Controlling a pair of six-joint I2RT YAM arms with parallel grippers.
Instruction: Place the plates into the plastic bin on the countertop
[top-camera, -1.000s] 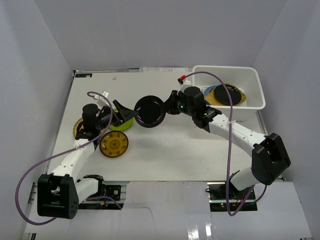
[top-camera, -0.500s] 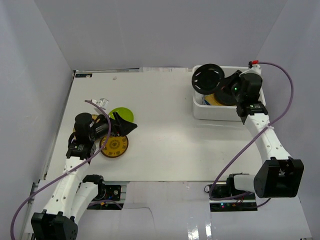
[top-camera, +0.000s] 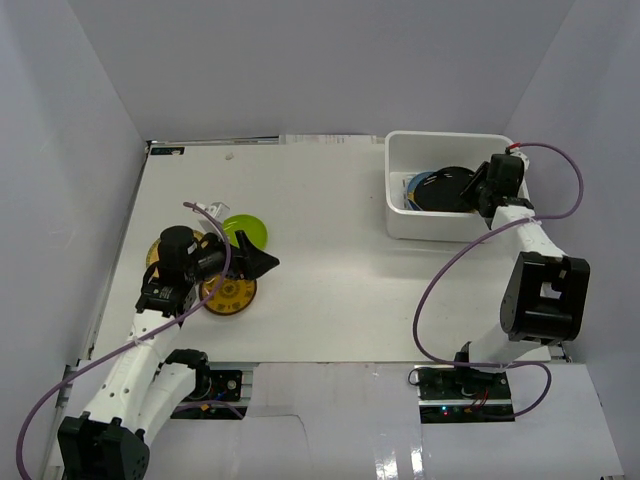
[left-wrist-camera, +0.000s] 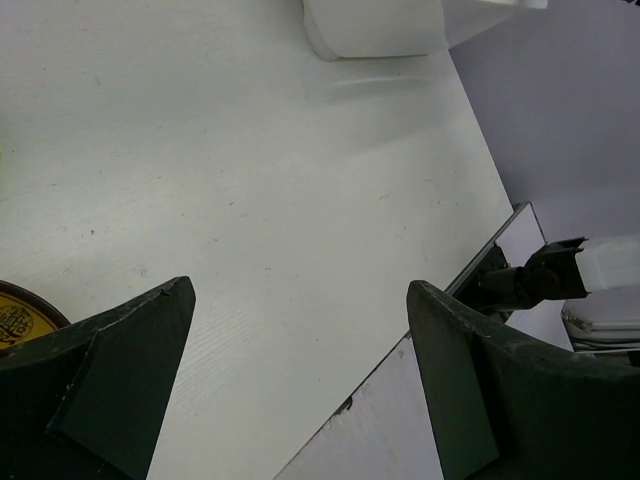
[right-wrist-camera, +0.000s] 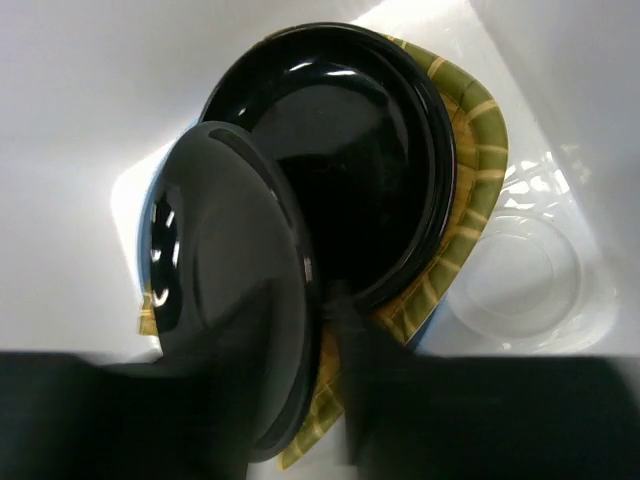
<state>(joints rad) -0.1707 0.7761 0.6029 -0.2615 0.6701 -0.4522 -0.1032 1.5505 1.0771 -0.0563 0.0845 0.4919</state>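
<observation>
White bin sits at the far right of the desk. Inside, a glossy black plate lies flat on the bamboo plate, with a blue plate peeking out underneath. A second black plate is tilted up on edge over them. Out on the left: green plate, yellow plate, and another yellow plate half hidden.

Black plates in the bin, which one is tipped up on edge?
The left black plate in the right wrist view, leaning up; the other black plate lies flat on the bamboo plate.
</observation>
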